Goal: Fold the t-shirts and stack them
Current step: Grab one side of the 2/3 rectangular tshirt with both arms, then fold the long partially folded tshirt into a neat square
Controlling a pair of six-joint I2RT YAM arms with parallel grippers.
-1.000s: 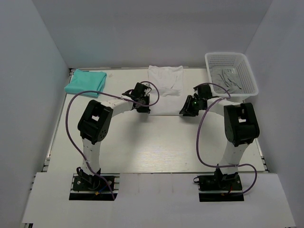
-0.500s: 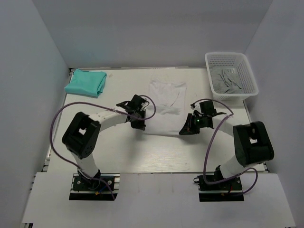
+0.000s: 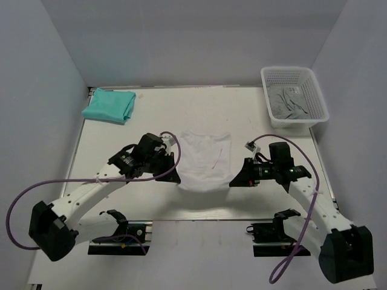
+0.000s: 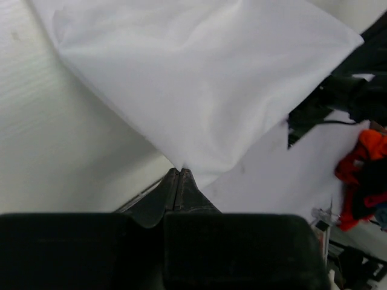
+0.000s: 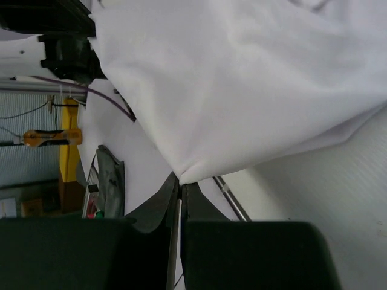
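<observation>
The white t-shirt (image 3: 205, 158) lies spread near the table's front, its near edge hanging between my two grippers. My left gripper (image 3: 174, 179) is shut on the shirt's near left corner; the left wrist view shows the white cloth (image 4: 199, 84) pinched at the gripper's (image 4: 179, 170) closed tips. My right gripper (image 3: 236, 181) is shut on the near right corner; in the right wrist view the cloth (image 5: 242, 78) fans out from the gripper's (image 5: 180, 180) tips. The teal t-shirt (image 3: 109, 104) lies folded at the far left corner.
A white mesh basket (image 3: 294, 95) with grey cloth inside stands at the far right corner. White walls enclose the table on three sides. The table's front edge (image 3: 205, 220) lies just below the held shirt edge.
Both grippers have pulled the white t-shirt from the back of the table toward the front edge, arms raised and bent outward. The teal shirt and basket have not moved.
</observation>
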